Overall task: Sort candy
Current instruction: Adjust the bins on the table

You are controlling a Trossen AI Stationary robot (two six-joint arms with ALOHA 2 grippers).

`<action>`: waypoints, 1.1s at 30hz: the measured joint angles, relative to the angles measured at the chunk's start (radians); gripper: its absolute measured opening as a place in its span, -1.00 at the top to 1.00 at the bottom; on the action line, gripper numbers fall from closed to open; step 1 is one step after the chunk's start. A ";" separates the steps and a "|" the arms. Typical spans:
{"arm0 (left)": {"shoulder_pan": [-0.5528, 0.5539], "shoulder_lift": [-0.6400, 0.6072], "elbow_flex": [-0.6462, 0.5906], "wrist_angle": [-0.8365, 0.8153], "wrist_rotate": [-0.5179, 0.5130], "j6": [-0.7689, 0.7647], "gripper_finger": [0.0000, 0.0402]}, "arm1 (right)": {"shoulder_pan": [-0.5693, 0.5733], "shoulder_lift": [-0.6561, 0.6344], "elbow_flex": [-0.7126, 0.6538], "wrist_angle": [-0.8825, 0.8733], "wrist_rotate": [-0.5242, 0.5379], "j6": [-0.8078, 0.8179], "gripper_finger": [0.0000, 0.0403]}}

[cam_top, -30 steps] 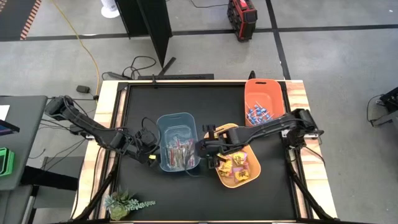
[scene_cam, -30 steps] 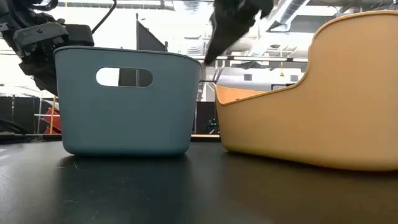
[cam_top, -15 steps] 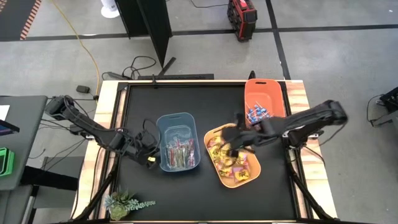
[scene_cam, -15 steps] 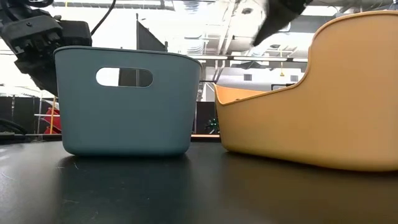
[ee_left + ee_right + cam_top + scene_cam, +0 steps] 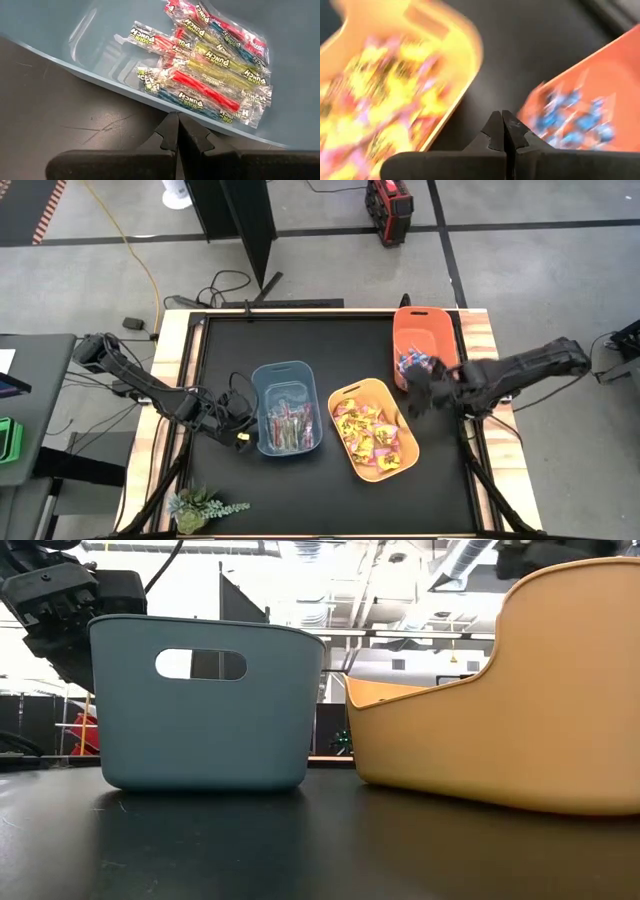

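The right end effector (image 5: 417, 392) is sitting right of centre in the high view with its fingers pressed together and nothing between them, hanging over the bare strip of table between the yellow bin (image 5: 374, 430) and the orange bin (image 5: 420, 345). The left end effector (image 5: 240, 423) is also pressed shut and empty, waiting at the left of the blue-grey bin (image 5: 287, 408), just outside its wall. Working outward, the candy is lying in three groups: slim clear-wrapped sticks (image 5: 210, 65) in the blue-grey bin at the centre, yellow packets (image 5: 365, 430) with some pinkish pieces among them in the yellow bin to its right, and blue-wrapped lollipops (image 5: 411, 363) in the orange bin at the upper right. No loose sweets are showing on the black table (image 5: 230, 350). The sorting is looking close to finished; what may be remaining is hard to tell, as is the kind of the pinkish pieces in the yellow bin.
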 joint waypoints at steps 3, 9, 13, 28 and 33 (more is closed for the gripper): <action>0.000 0.000 0.000 0.001 0.000 -0.001 1.00 | 0.118 0.015 -0.052 -0.023 -0.003 0.163 1.00; 0.000 0.000 0.000 0.001 0.001 -0.002 1.00 | 0.378 0.054 -0.119 -0.070 0.002 0.533 1.00; 0.000 0.000 0.000 0.002 0.002 0.003 1.00 | 0.498 0.132 -0.133 -0.061 -0.016 0.726 1.00; 0.000 0.000 0.000 0.054 0.036 0.036 1.00 | 0.580 0.507 -0.129 0.334 0.072 0.844 1.00; -0.003 0.000 0.000 0.055 0.103 0.034 1.00 | 0.499 0.546 -0.128 0.436 0.120 0.739 1.00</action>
